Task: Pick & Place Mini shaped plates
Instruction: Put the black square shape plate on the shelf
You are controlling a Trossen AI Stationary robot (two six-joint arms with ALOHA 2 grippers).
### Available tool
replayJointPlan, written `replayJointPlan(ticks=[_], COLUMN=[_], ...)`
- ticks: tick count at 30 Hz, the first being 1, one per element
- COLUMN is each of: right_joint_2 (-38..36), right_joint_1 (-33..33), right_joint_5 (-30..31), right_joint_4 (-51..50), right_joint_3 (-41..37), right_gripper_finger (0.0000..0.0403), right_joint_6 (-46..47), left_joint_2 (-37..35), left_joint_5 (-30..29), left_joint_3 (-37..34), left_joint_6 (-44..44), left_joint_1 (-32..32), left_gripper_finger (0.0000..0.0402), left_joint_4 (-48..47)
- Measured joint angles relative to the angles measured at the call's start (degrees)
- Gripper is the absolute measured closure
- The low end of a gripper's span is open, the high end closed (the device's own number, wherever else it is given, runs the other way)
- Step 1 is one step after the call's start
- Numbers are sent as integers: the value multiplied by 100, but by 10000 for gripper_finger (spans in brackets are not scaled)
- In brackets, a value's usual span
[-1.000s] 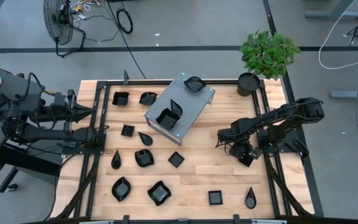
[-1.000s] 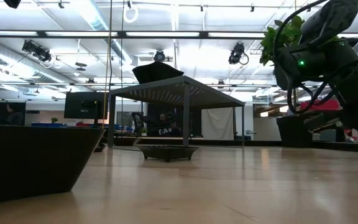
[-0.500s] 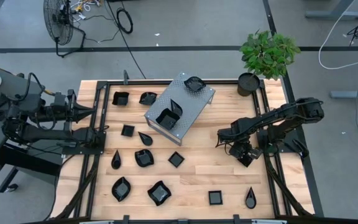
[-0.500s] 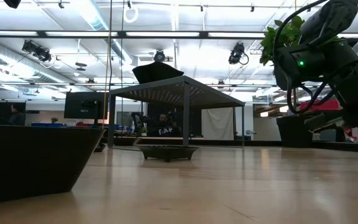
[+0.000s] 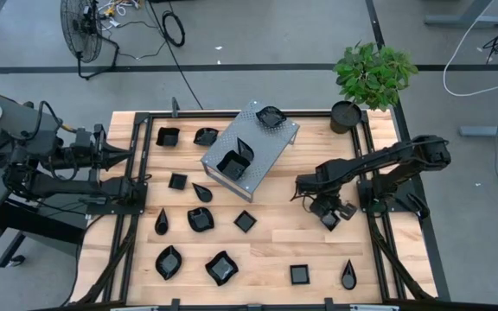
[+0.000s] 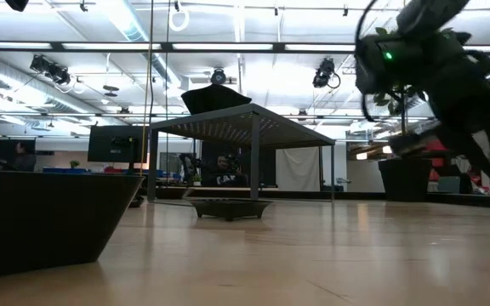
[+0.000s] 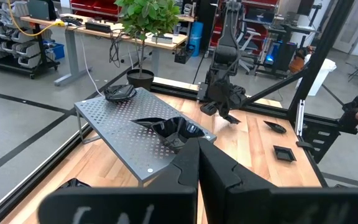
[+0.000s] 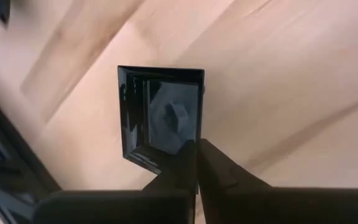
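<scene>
Over the right side of the table (image 5: 275,233), my right gripper (image 5: 329,218) is pinched shut on the rim of a small square plate (image 8: 161,112); fingers (image 8: 213,167) clamp one edge, plate hangs off them above the wood. My left gripper (image 7: 197,163) is shut on nothing, parked off the left edge of the table, pointing across at the grey metal box (image 5: 251,149). Box holds plates already: a wavy one (image 5: 270,116) on its far corner, a square one (image 5: 231,164) and a leaf-like one (image 5: 245,149) near its near end. Rest of the mini shaped plates (image 5: 201,219) lie scattered on the boards left of and in front of the box, two more near the front right edge. Potted plant (image 5: 373,76) stands at the back right corner.
</scene>
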Motion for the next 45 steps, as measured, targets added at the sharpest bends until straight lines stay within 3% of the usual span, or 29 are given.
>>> replayJointPlan(ticks=[8,16,22,29,45], right_joint_2=[0,0,-2,182,1460], right_joint_1=[-251,-763,-1306,-1969,-2995], right_joint_5=[-11,-17,-16,-13,3], right_joint_4=[-378,-502,-470,-395,233], right_joint_3=[1168,2489,3324,3917,4548], right_gripper_finger=[402,402,403,403,403], right_joint_6=[1178,3897,5084,5631,5644], left_joint_2=[0,0,0,0,2], left_joint_5=[1,1,-1,0,1], left_joint_3=[0,0,0,0,0], left_joint_6=[0,-2,1,-1,2], left_joint_1=[0,-1,0,0,-1], left_gripper_finger=[396,396,396,396,396], left_joint_4=[-1,-1,-1,-1,-1])
